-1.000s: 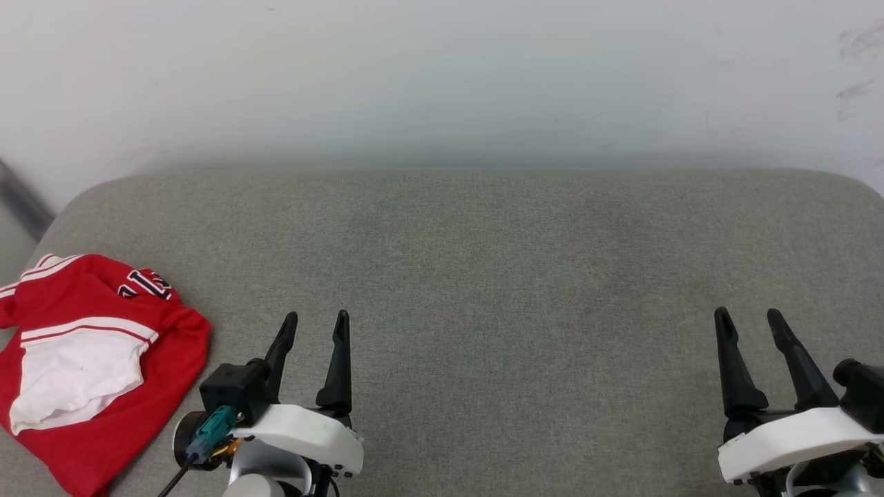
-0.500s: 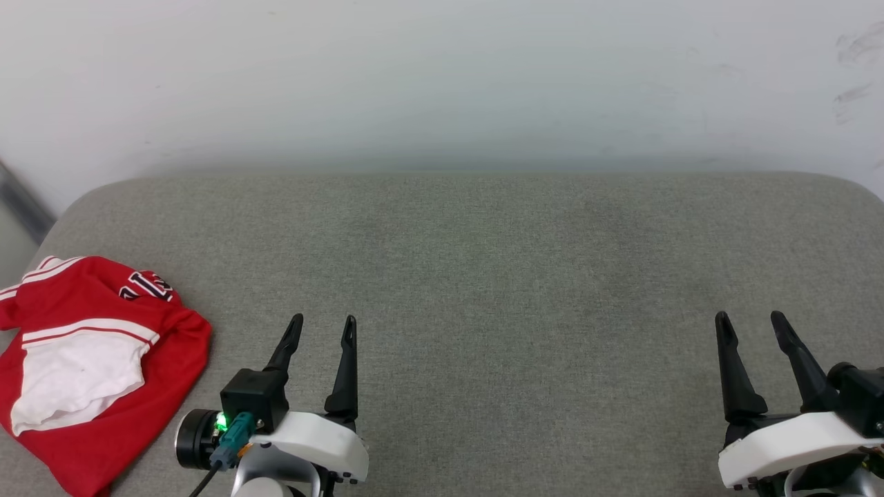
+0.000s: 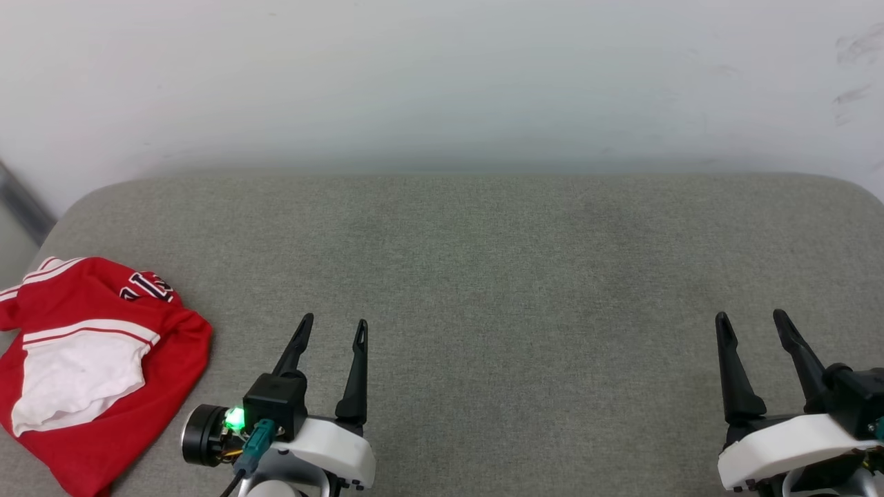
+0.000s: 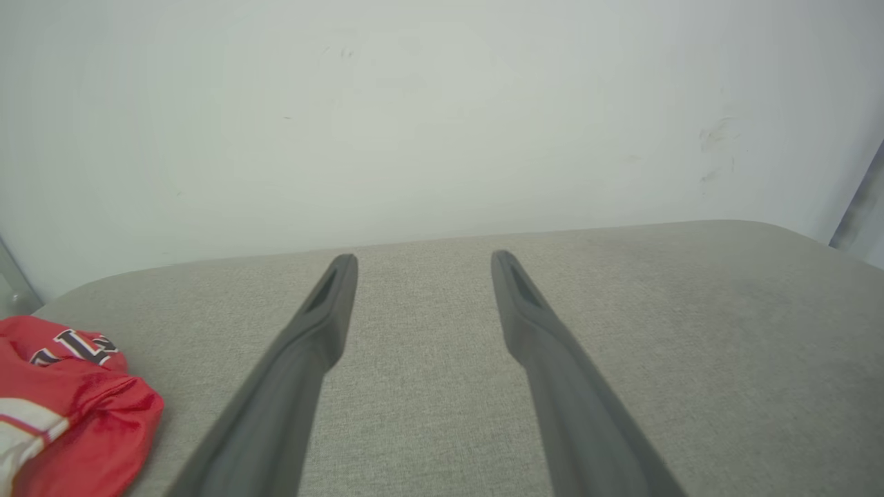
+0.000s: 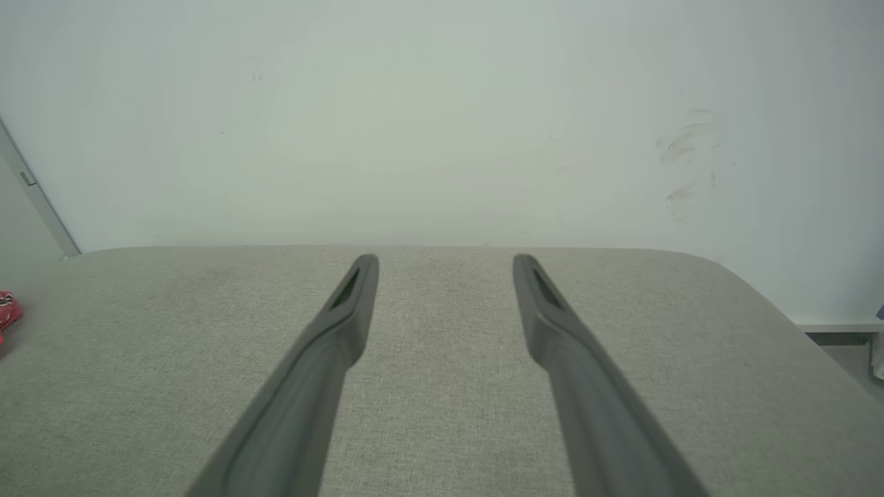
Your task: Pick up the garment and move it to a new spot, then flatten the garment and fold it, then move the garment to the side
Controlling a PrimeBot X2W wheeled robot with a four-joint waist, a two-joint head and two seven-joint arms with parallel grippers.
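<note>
The garment, a red shirt with a white sleeve, striped trim and part of its black lettering showing, lies crumpled at the left end of the grey cushioned surface. My left gripper hovers open and empty to its right, well apart from the cloth. In the left wrist view the garment sits at the lower left, beside my open left gripper. My right gripper is open and empty at the lower right. The right wrist view has my right gripper open over bare fabric, and a sliver of the garment at the left edge.
A white wall rises directly behind the cushion's rounded back edge. The cushion drops off at its left end beside the garment and at its right end, where floor shows.
My left gripper has shifted a little to the right and slightly back toward me, away from the garment. The right gripper and the garment have stayed where they were.
</note>
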